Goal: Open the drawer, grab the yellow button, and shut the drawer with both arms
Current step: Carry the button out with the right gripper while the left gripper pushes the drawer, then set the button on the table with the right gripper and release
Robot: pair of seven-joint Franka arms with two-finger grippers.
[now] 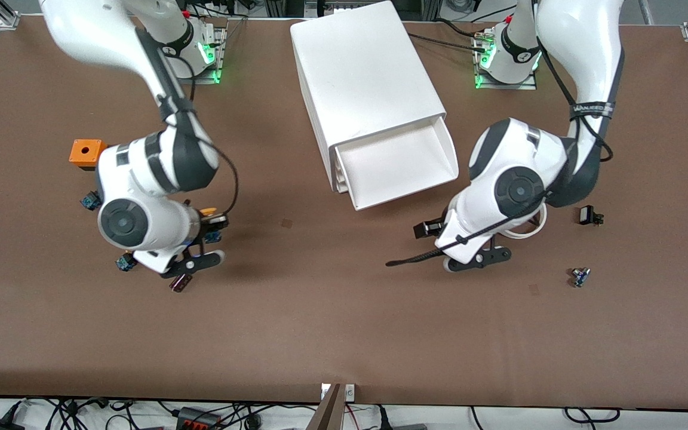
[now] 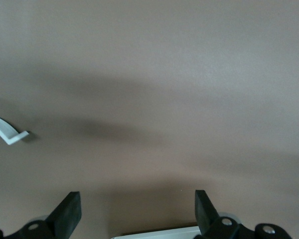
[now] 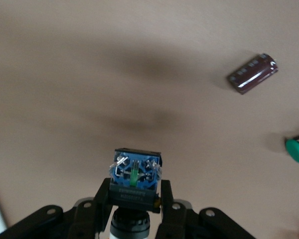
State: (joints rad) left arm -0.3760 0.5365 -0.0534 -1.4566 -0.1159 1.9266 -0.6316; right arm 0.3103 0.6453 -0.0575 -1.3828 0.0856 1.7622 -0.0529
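The white cabinet [image 1: 368,77] stands at the middle of the table, and its uppermost drawer [image 1: 398,164] is pulled out and looks empty. My right gripper [image 1: 212,226] is shut on the button [image 1: 208,212] and holds it well above the table, toward the right arm's end. In the right wrist view the button's blue base [image 3: 134,172] points away from the gripper [image 3: 134,196], with the black body between the fingers. My left gripper [image 1: 430,229] is open and empty, well above the table near the open drawer's front. The left wrist view shows its fingers [image 2: 70,214] wide apart around the gripper's middle [image 2: 137,214].
An orange box [image 1: 86,152], blue-based switches [image 1: 89,200] [image 1: 125,261] and a dark cylinder [image 1: 180,283] lie around the right arm. A green-capped switch [image 3: 296,149] shows in the right wrist view. A white curved hook, a black part [image 1: 589,215] and a small part [image 1: 580,276] lie by the left arm.
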